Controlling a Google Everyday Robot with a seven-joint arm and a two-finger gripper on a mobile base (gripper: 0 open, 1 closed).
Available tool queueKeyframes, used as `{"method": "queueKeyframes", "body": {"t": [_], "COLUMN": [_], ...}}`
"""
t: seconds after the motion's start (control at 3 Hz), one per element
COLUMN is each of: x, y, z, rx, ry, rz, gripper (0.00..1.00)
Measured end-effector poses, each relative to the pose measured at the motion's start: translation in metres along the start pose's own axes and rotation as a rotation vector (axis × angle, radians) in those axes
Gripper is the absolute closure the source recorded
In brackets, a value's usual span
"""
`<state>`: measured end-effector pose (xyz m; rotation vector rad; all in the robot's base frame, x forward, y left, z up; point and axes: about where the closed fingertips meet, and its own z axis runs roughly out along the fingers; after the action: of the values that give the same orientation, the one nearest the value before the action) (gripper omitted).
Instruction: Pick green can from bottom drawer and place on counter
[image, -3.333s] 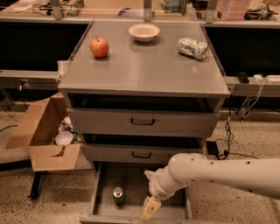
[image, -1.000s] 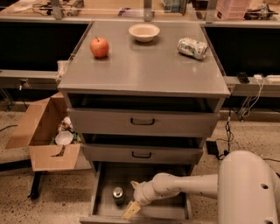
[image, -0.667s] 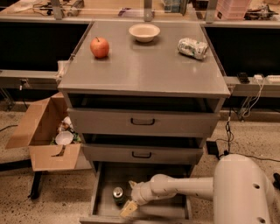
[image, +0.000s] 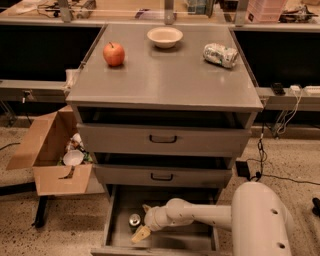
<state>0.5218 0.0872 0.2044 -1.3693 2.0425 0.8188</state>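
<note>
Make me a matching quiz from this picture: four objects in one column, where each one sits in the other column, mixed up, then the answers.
1. apple
2. bowl
3. dented can
4. green can

A. bottom drawer, beside the gripper
B. counter, left
C. counter, right
D. counter, back middle

Pairs: 1-B, 2-D, 3-C, 4-A.

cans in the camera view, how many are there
2. A small dark green can with a silver top stands in the open bottom drawer, right beside the robot's gripper. A dented white-and-green patterned can lies on the grey metal counter, back right. Upper drawers could hide more.
</note>
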Motion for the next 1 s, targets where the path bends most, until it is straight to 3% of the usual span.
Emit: {"method": "queueKeyframes", "body": {"t": [0.33, 1.0], "x": [-0.002, 0.017], "y": [-0.008, -0.022], "z": [0.012, 0.035], "rx": [0.002, 0.0], "ry": [-0.011, 0.016], "rz": [0.006, 0.047], "gripper": [0.0, 0.28]}}
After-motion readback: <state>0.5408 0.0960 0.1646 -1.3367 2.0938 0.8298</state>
